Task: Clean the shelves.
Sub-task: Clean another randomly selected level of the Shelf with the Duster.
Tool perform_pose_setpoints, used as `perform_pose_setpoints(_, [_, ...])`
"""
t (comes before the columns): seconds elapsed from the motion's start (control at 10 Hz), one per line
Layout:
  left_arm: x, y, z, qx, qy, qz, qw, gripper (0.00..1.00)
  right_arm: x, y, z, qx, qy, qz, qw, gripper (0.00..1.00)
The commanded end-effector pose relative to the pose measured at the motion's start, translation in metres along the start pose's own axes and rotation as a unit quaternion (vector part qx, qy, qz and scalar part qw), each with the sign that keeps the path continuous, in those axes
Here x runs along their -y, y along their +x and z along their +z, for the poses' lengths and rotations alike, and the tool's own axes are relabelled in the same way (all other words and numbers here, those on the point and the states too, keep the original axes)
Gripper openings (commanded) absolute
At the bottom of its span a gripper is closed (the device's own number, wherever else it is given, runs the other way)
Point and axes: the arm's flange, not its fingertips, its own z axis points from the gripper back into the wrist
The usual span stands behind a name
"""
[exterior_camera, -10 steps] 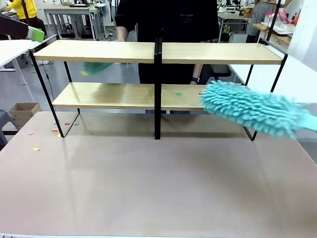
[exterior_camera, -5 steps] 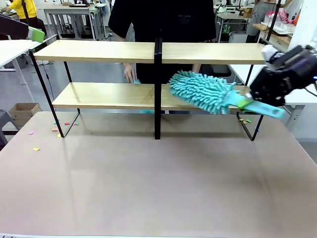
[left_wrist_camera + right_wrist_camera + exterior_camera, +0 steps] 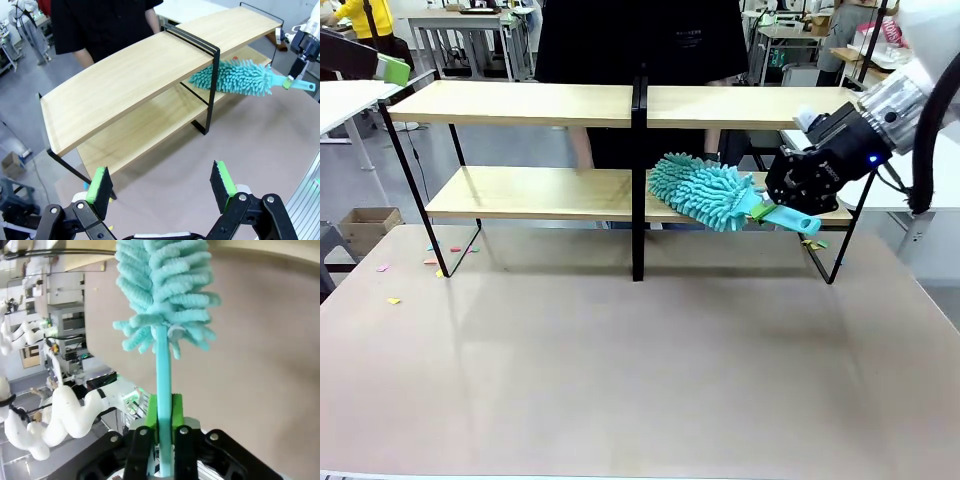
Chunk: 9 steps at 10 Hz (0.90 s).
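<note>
on the lower right board of the light wood, black-framed shelves (image 3: pixel 530 104), the fluffy teal duster (image 3: pixel 705 192) clamped in the right gripper (image 3: pixel 782 203) has swept inward to the central post, mid-wipe, while the left gripper (image 3: pixel 162 187) hangs spread, empty.

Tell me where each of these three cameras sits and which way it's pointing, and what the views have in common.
Front view: fixed between the arms, facing across the table at the shelves and a person behind them; the right claw grips a teal duster.
Left wrist view: high on the left arm, looking down past the open left claw at the shelves from one end.
Right wrist view: along the right claw, shut on the duster handle.
Shared: all three show the duster; front and left wrist views show the shelves.
</note>
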Motion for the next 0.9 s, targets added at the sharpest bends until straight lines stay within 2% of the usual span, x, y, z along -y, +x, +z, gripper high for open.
perform_pose_setpoints(0.0, [-0.001, -0.001, 0.0, 0.002, -0.006, -0.002, 1.0, 1.0, -0.003, -0.006, 0.005, 0.002, -0.061, -0.033, 0.998, 0.12])
perform_pose_setpoints(0.2, [-0.001, -0.001, 0.0, 0.002, -0.006, -0.002, 1.0, 1.0, 0.011, -0.022, 0.013, -0.02, -0.145, -0.091, 0.985, 0.12])
perform_pose_setpoints(0.4, [-0.001, -0.001, 0.0, 0.002, -0.006, -0.002, 1.0, 1.0, 0.024, -0.049, 0.051, 0.055, -0.212, -0.147, 0.965, 0.12])
perform_pose_setpoints(0.6, [-0.001, -0.001, 0.0, 0.002, -0.006, -0.002, 1.0, 1.0, 0.047, -0.084, 0.085, 0.096, -0.293, -0.229, 0.923, 0.12])
perform_pose_setpoints(0.7, [-0.001, -0.001, 0.0, 0.002, -0.006, -0.002, 1.0, 1.0, 0.052, -0.106, 0.103, 0.157, -0.292, -0.22, 0.918, 0.12])
perform_pose_setpoints(0.8, [-0.001, -0.001, 0.0, 0.002, -0.006, -0.002, 1.0, 1.0, 0.038, -0.124, 0.112, 0.164, -0.192, -0.101, 0.962, 0.12])
